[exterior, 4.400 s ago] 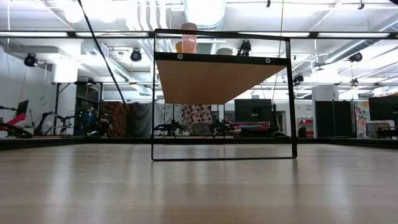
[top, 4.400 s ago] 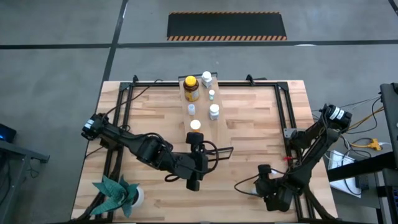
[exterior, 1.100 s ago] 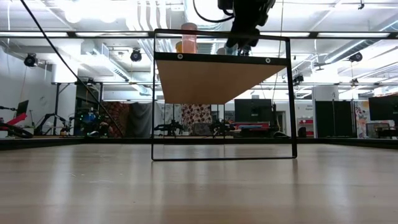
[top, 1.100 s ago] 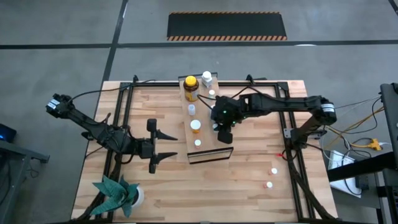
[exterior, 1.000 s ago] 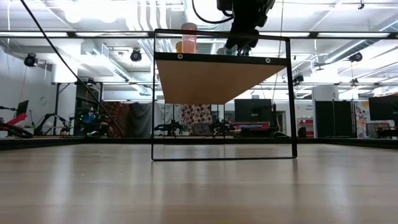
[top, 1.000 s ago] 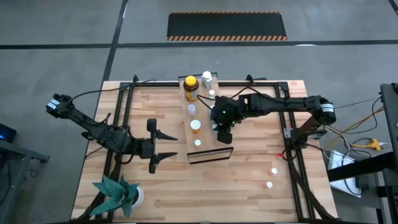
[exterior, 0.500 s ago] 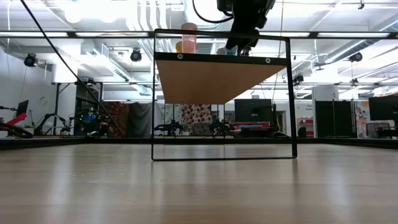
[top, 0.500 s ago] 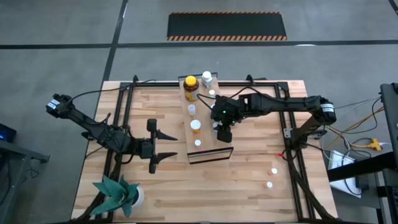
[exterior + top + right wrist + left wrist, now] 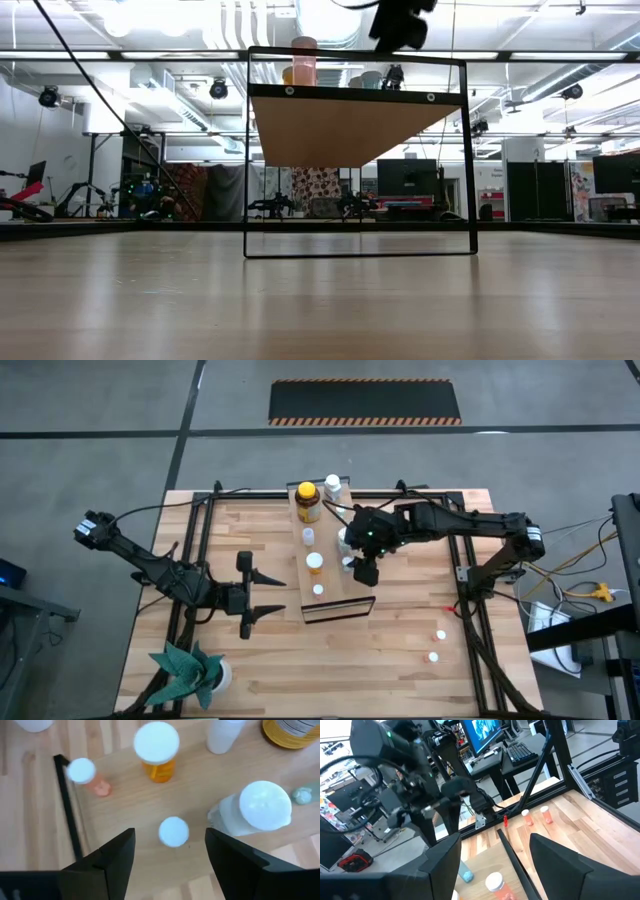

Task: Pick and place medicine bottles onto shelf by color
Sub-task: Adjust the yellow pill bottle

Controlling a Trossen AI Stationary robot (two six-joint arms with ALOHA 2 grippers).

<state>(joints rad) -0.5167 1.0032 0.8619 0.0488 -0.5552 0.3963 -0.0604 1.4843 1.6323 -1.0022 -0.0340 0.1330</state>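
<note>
- Medicine bottles (image 9: pixel 314 562) stand on the shelf (image 9: pixel 325 538), which runs from the table's centre out toward 12 o'clock; two more small ones (image 9: pixel 440 634) sit on the table (image 9: pixel 400 660) at about 4 o'clock, well apart from the shelf.
- We judge them light, rigid plastic, smooth-sided (likely to slip in a loose pinch) and tippy given the narrow bases; best held across the body just under the cap, coming straight down.
- The amber bottle with the yellow cap (image 9: pixel 307 501), at the shelf's 12 o'clock end, looks the heaviest and needs a wider spread.
- Right gripper (image 9: pixel 366 570) hovers above the shelf's right side, fingers (image 9: pixel 116 855) spread wide, holding and touching nothing.
- Its wrist view looks down on a small white-capped bottle (image 9: pixel 173 831) between the fingers but well below them, an orange one with a white cap (image 9: pixel 157 751) beyond it, and a larger white bottle (image 9: pixel 260 810) beside it.
- Left gripper (image 9: pixel 248 595) waits at 9 o'clock of the shelf, fingers (image 9: pixel 442 860) spread wide, empty.
- Green paper plant (image 9: pixel 187 670) sits at 7 o'clock, out of the way.
</note>
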